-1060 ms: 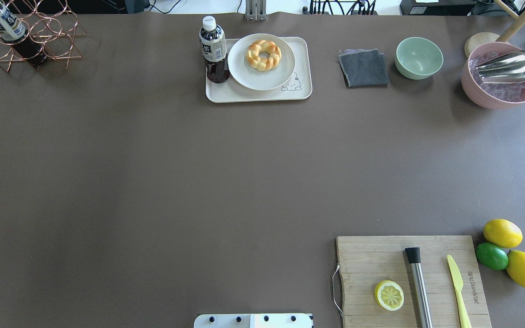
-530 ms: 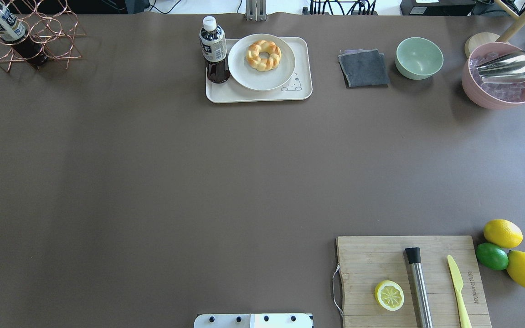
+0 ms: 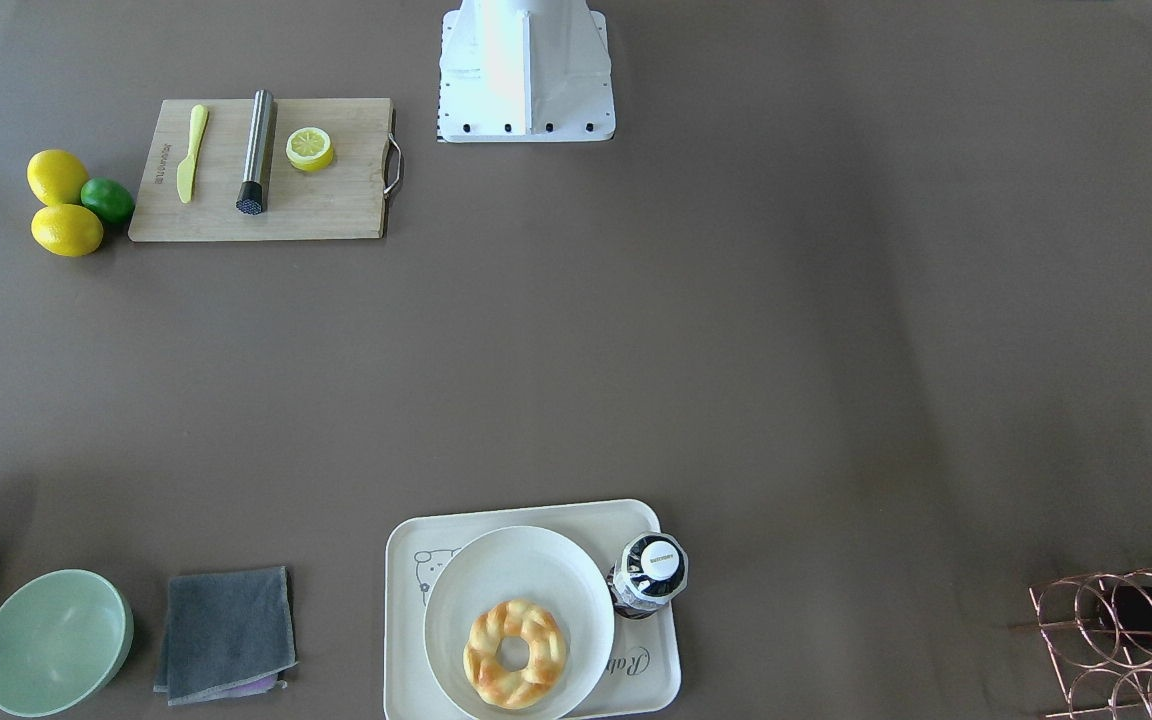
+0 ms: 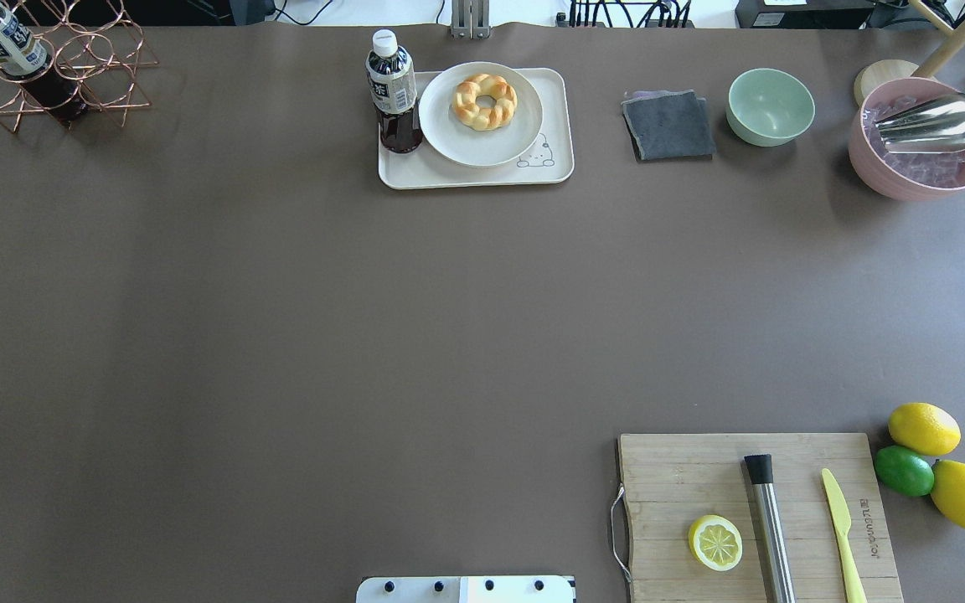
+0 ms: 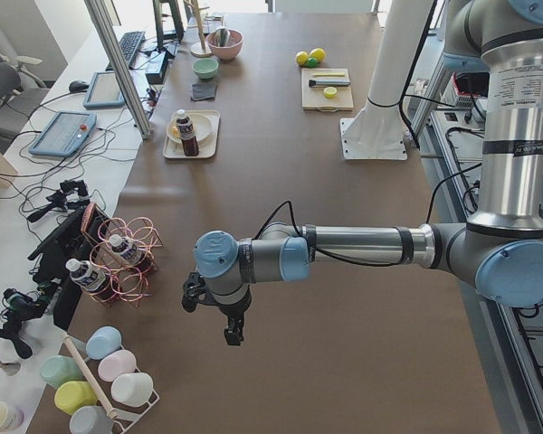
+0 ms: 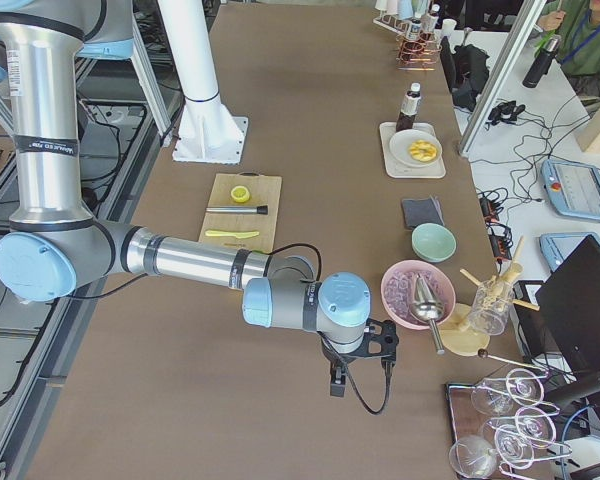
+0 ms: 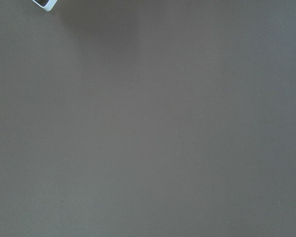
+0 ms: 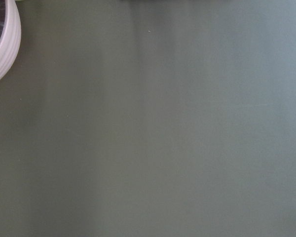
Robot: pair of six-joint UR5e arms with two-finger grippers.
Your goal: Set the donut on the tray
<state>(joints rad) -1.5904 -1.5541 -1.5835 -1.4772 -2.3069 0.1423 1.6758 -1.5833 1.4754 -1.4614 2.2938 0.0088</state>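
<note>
You will find the donut (image 4: pixel 484 101) lying flat in a round white dish (image 4: pixel 482 149). The dish stands on the tray (image 4: pixel 555 172), which sits at the far edge of the table (image 4: pixel 365 318), near its middle. So the donut rests on the dish rather than on the tray's own surface. A dark bottle (image 4: pixel 393 92) with a white cap stands upright on the tray's left end. It looks to be touching the dish's rim, though the view is too coarse to be sure.

Right of the tray and apart from it lie a folded grey cloth (image 4: pixel 668 126), then a green bowl (image 4: pixel 771 106), then a pink bowl (image 4: pixel 876 167) with a metal scoop (image 4: pixel 931 123) in it. At the near right, a wooden cutting board (image 4: pixel 683 477) carries a lemon half (image 4: pixel 715 543), a steel rod (image 4: pixel 771 528) and a yellow knife (image 4: pixel 841 523). Two lemons (image 4: pixel 924 429) and a lime (image 4: pixel 904 471) lie bunched just off its right edge. At the far left, a copper wire rack (image 4: pixel 105 75) holds a second bottle (image 4: pixel 1 38).

The left gripper (image 5: pixel 231 336) hangs pointing down over bare table toward the left end, well apart from the tray. The right gripper (image 6: pixel 337 385) hangs the same way toward the right end, near the pink bowl. Each shows only from a side camera, so you cannot tell how wide its fingers stand.
</note>
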